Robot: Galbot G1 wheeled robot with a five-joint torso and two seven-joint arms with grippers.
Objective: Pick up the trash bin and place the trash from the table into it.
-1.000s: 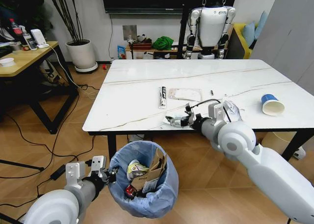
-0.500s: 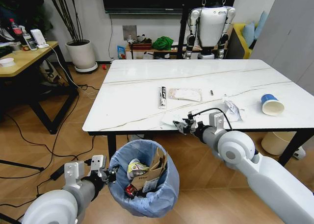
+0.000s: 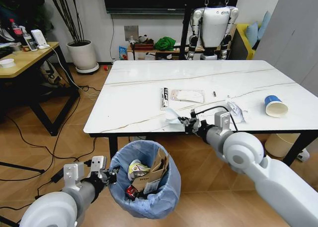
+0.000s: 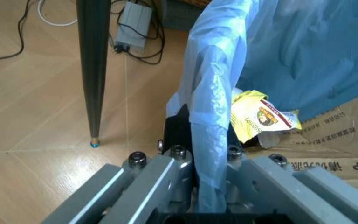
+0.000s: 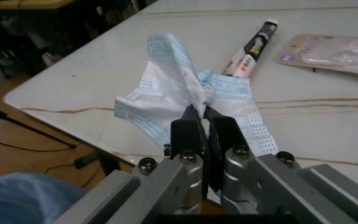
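Risk: mask slipping short of the bin.
Right gripper pinched only a fold of the mask at the table's front edge; left gripper clamped the bin's liner, which could tear.

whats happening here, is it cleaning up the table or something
Yes. The left end effector is shut on the rim of the trash bin, holding it below the near edge of the table; cardboard and wrappers are already inside. The right end effector is shut on a light-blue face mask, lifted just above the tabletop near that edge. A tube, a flat packet and a blue paper cup lie on the table.
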